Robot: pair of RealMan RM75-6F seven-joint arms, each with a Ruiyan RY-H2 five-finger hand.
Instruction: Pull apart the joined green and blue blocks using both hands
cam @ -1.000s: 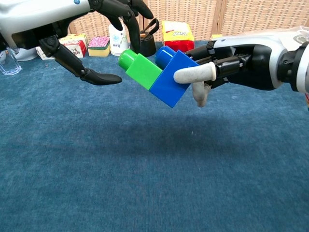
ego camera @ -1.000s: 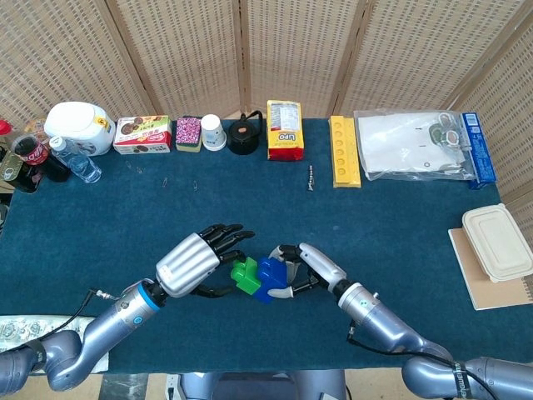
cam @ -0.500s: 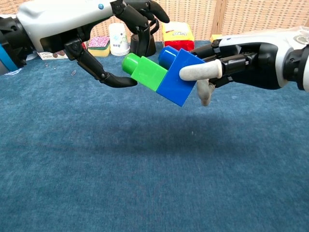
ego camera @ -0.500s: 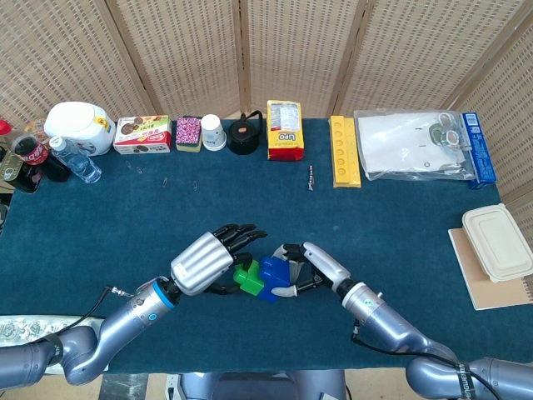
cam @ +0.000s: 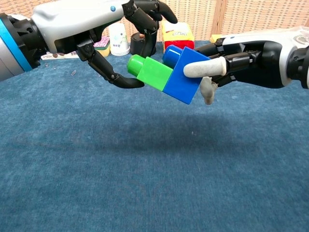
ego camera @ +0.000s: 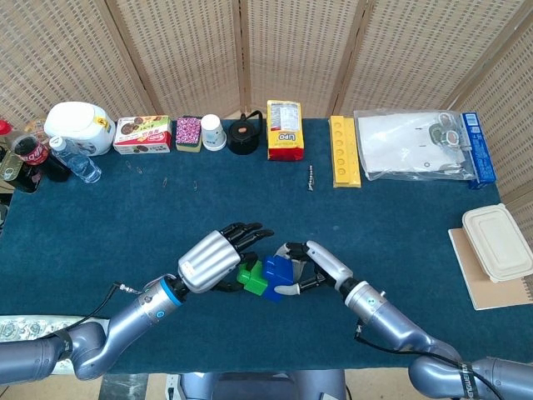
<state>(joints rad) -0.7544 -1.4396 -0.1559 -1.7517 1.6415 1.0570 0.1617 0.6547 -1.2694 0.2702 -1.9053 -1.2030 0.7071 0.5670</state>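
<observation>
- The green block (cam: 153, 72) and the blue block (cam: 186, 75) are joined and held up off the table (ego camera: 400, 225), tilted, near the middle of its near half. The green one is on the left and the blue one on the right.
- In the head view the same pair, green block (ego camera: 250, 277) and blue block (ego camera: 276, 272), sits between the two hands, partly hidden by fingers.
- The right hand (cam: 227, 63) grasps the blue block: a pale thumb lies across its near face and dark fingers reach behind it.
- The left hand (cam: 116, 29) is spread around the green block, with the thumb tip touching or just under the green block's lower left edge and the other fingers arched above its round stud. From these pictures I cannot tell whether it has closed on the block.
- In the head view the left hand (ego camera: 218, 260) and the right hand (ego camera: 315, 265) meet over the blocks, with both forearms coming in from the near edge.
- Along the far edge stand a white jug (ego camera: 79, 127), a snack box (ego camera: 142, 134), a paper cup (ego camera: 213, 132), a small black pot (ego camera: 244, 136), a yellow packet (ego camera: 285, 130) and a yellow tray (ego camera: 345, 151).
- At far right lies a clear plastic bag (ego camera: 412, 143); a pale lidded container (ego camera: 498, 241) rests on a brown notebook at the table's right edge.
- Bottles (ego camera: 33, 157) cluster at the far left.
</observation>
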